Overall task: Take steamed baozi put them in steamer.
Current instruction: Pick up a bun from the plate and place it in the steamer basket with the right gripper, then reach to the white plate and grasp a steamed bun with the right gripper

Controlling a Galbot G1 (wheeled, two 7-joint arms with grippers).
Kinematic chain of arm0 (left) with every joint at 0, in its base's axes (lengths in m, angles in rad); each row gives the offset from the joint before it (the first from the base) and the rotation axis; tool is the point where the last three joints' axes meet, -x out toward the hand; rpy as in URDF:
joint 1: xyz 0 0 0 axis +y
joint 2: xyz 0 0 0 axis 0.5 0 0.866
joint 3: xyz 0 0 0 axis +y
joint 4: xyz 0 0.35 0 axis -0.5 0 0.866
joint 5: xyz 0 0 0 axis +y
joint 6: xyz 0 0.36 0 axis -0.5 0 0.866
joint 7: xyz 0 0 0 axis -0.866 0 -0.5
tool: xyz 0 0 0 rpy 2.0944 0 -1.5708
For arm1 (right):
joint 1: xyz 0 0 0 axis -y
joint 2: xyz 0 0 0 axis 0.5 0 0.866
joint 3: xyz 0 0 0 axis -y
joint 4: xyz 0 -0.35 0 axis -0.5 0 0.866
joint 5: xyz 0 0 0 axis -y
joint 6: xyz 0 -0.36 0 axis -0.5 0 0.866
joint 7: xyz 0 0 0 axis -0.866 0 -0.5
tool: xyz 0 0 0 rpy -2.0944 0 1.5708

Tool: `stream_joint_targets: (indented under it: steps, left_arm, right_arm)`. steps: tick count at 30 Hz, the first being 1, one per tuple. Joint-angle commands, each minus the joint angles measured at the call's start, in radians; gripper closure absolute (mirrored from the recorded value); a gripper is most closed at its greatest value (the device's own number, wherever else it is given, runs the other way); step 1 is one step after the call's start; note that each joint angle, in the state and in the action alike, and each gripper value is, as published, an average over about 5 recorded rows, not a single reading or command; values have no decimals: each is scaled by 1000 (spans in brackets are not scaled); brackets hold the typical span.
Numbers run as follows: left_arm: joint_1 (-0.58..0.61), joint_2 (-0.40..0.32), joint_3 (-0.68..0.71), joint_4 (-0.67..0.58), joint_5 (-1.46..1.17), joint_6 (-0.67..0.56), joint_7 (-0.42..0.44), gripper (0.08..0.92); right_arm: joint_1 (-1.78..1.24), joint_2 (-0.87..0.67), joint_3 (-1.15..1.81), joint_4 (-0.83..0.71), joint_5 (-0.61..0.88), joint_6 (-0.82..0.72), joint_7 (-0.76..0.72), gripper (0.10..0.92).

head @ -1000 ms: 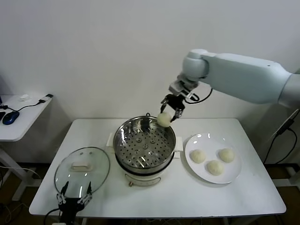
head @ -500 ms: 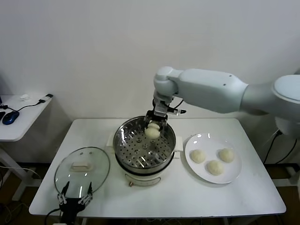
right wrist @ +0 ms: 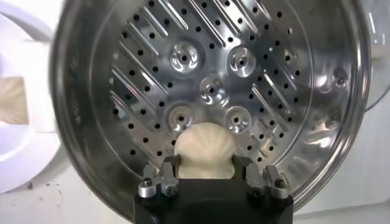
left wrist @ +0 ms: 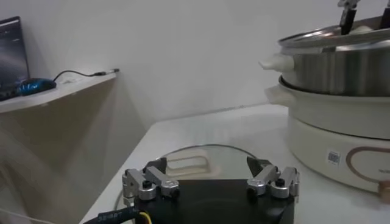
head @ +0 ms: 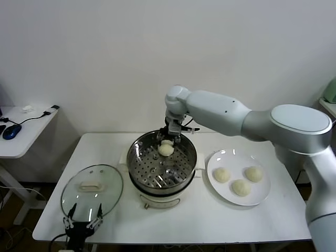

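Here, pleated round baozi [right wrist: 204, 149] over perforated steamer [right wrist: 122, 73]

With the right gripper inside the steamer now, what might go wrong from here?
1. The baozi sits between the right gripper fingers; soft dough may stick and lift out on retreat.
2. It lies near the steamer back wall, so the fingers could clip the rim.
3. The left gripper waits by the glass lid; any move could nudge it.

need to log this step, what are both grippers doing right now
Left gripper: jaws open, empty, parked over the glass lid.
Right gripper: inside the steamer, jaws around a baozi; grip or release cannot be told.
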Motion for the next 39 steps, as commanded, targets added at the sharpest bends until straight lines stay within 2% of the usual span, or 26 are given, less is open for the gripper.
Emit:
stream_joint_targets:
  steps: [1,6,12,15,17,19,23,29,34,39]
  left_arm:
    - [-1,-1,0,2,-1,0,-2,177]
    - [-4,-3,1,3,-1,0,-3,177]
    - [-5,-7,7,0,2,2,-4,177]
    - [-6,-8,13,0,3,4,-6,177]
    - [-8,-9,16,0,3,5,-9,177]
    - [-11,-9,19,0,1,5,-13,177]
    - [-16,-9,20,2,-3,4,-19,177]
    - [-23,-7,19,10,-4,2,-20,177]
    - [-25,-7,16,11,-8,1,-20,177]
    - [-24,-6,12,10,-14,0,-20,177]
  right_arm:
    - [-29,26,15,-76,-7,31,26,301]
    - [41,-25,-17,10,123,4,-13,210]
    - [241,-149,-106,145,421,-62,-136,203]
    - [356,-225,-207,189,635,-143,-177,202]
    - [427,-288,-299,227,790,-243,-183,202]
    - [480,-360,-374,273,882,-368,-168,203]
    - [532,-498,-479,378,896,-600,-93,203]
    - [497,-654,-562,511,872,-823,-9,203]
    - [407,-727,-575,572,889,-937,53,202]
    - [250,-736,-506,532,895,-1000,105,203]
